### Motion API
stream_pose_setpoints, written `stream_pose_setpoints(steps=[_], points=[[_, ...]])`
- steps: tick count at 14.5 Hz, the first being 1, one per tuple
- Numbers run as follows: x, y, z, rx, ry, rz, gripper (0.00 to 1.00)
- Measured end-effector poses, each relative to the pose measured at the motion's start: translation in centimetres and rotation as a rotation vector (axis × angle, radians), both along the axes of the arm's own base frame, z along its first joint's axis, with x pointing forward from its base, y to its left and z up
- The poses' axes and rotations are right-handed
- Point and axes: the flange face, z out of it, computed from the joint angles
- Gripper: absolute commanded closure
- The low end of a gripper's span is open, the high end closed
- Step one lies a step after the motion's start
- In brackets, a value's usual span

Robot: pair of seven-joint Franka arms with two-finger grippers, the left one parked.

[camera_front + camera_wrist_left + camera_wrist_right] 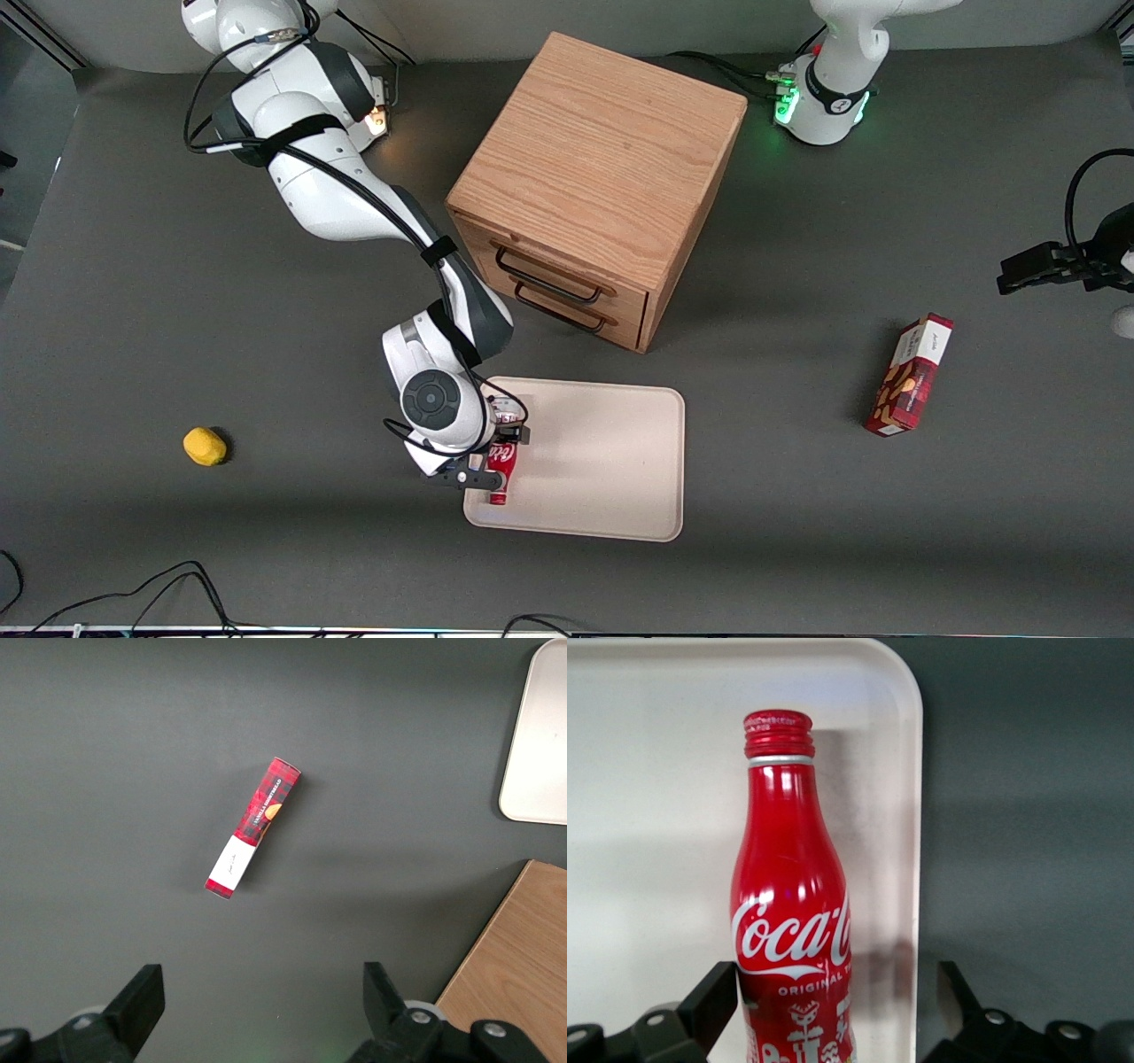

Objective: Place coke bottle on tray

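**Bottle lying on tray, gripper spread**

The gripper (493,459) is hovering over the tray (611,461) edge nearest the working arm, its fingers (713,999) spread wide around the coke bottle (500,470) without gripping. The bottle is lying flat on the tray. The wooden cabinet (602,177) is standing farther from the camera than the tray.
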Motion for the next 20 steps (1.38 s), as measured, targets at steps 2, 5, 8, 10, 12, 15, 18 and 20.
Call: stream_pose_setpoints(steps=[2,5,8,10,12,15,18,20], points=[[0.0,0.0,0.0,0.000,0.000,0.000,0.00],[0.0,0.0,-0.1,0.000,0.001,0.000,0.00],[0.2,0.0,0.4,0.002,-0.007,-0.001,0.00],[0.4,-0.4,1.7,-0.007,0.002,-0.006,0.00],[0.7,-1.4,3.6,-0.018,0.018,-0.018,0.00],[1.5,-4.2,8.6,-0.030,0.037,-0.055,0.00],[1.5,-8.5,14.8,-0.054,0.097,-0.072,0.00],[0.9,-11.9,19.2,-0.065,0.145,-0.057,0.00]])
